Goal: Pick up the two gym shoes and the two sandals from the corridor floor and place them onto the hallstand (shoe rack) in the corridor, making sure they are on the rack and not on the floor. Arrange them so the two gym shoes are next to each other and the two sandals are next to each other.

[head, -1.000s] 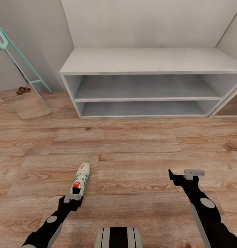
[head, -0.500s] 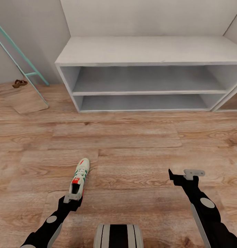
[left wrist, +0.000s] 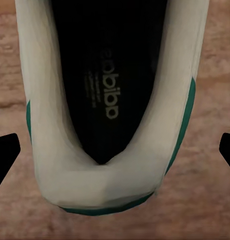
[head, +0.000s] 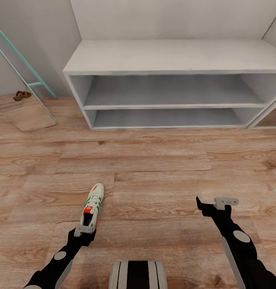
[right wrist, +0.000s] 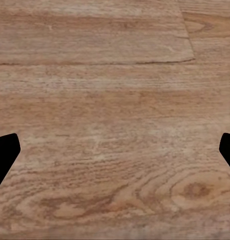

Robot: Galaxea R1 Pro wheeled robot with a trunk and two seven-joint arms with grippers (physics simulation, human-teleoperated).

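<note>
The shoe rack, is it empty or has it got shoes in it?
Empty: the shoe rack has a bare top and two bare shelves. One sneaker sits on the floor.

Black arms (head: 57,263), grey joint discs, grey wrist brackets; grey-black striped trunk (head: 138,275).

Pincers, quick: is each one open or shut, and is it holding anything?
Left pincer: open, its tips either side of the gym shoe's heel, not gripping it.
Right pincer: open, holding nothing, over the corridor floor.
</note>
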